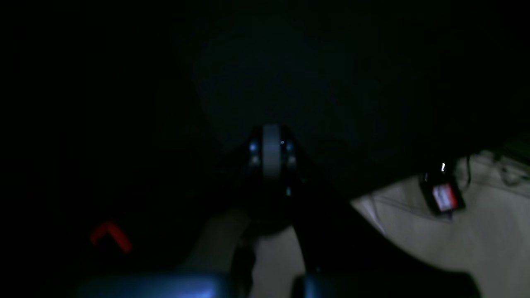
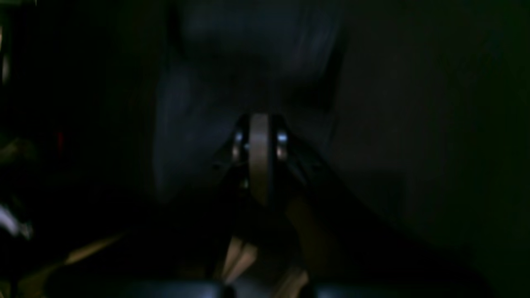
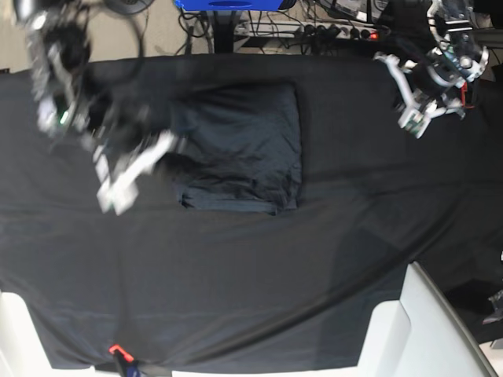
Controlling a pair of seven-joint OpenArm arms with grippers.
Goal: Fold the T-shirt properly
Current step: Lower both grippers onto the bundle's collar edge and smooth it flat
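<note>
While both claws sit away from the cloth, here's the layout
T-shirt (image 3: 240, 149): folded into a rectangle, just beside right gripper (image 3: 118, 192)
right gripper: blurry, pinched together, holding nothing
left gripper (image 3: 413, 118): closed, empty, well apart from shirt

The base view looks straight down from high above the counter (image 3: 236, 283), taking in both arms and the T-shirt (image 3: 240, 149) just toward twelve o'clock of centre. Each wrist view rides its own arm and faces out along its fingers (image 1: 271, 151), close above dim dark cloth. The right wrist view shares the T-shirt (image 2: 232, 78) with the base view, blurred at twelve o'clock.
</note>
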